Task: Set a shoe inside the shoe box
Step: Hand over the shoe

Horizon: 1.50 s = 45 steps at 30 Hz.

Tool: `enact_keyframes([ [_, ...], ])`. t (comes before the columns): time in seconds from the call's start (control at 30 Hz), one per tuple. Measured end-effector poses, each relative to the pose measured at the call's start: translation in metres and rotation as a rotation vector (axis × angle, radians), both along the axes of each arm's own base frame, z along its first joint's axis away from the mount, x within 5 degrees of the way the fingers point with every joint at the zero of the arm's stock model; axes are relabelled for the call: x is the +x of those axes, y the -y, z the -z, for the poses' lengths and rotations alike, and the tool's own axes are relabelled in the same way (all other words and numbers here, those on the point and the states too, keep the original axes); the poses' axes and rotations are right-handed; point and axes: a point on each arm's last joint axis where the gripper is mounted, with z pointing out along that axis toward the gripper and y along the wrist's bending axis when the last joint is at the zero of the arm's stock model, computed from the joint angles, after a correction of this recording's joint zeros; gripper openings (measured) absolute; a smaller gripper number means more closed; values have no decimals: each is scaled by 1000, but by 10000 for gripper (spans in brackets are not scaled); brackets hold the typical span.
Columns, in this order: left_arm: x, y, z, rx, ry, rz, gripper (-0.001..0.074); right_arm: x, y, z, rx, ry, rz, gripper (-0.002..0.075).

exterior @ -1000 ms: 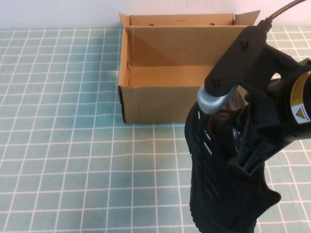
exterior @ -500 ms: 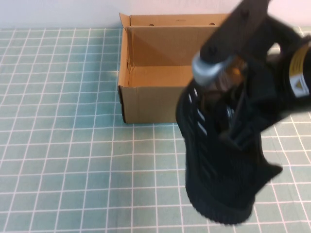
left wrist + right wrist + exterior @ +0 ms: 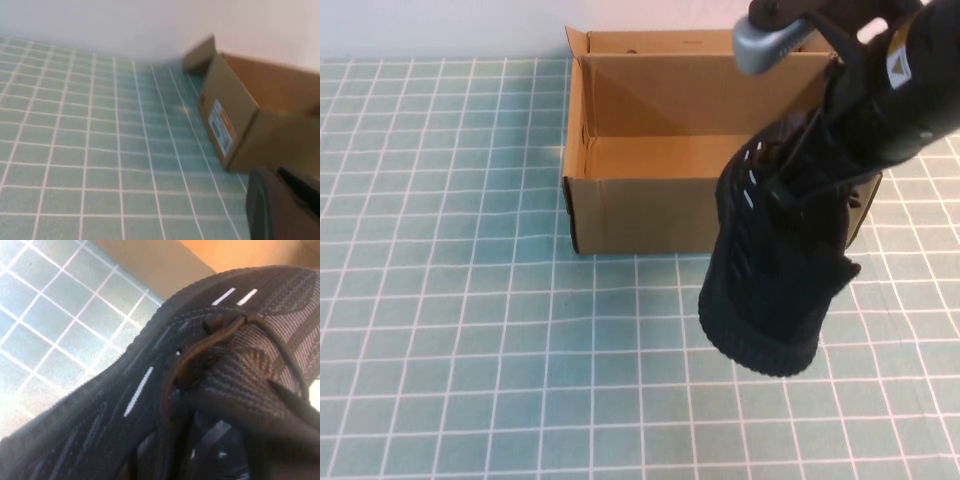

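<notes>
The black knit shoe hangs heel-down in the air, against the right part of the front wall of the open brown shoe box. My right gripper is shut on the shoe at its opening, with the arm coming in from the upper right. The right wrist view shows the shoe's laces and white dashes close up, with the box edge beyond. The left wrist view shows the box from its left side, and a dark part of my left gripper shows low at the right, below the box.
A green mat with a white grid covers the table. A white wall stands behind the box. The box has a white label on its left side.
My right gripper has carried the shoe away from the table's near edge toward the box. The shoe now hangs close to the box's front wall.
</notes>
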Motion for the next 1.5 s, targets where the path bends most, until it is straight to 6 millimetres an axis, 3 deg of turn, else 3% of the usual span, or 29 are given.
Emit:
enact_keyframes([
  [0.13,17,9,-38,147,-102,114,-4,9,-7,-3,-6,-19,-5,-1],
  [0.3,51,26,-63,265,-157,256,-5,22,-18,-5,-11,-24,-15,-1],
  [0.63,116,85,-72,335,-153,570,-4,45,-35,-8,-3,0,-14,-1],
  [0.9,129,135,-91,364,5,667,3,69,-38,-18,32,48,22,-1],
  [0.97,127,144,-97,398,57,699,41,72,-38,-19,34,56,25,-1],
  [1.07,125,155,-103,429,101,736,185,74,-38,-21,31,66,22,-1],
  [1.23,122,171,-104,438,133,778,530,74,-38,-22,32,70,20,-1],
  [1.33,121,180,-101,441,150,788,608,74,-38,-21,30,65,23,-1],
  [1.5,123,197,-95,438,180,777,637,74,-38,-21,32,62,28,-1],
])
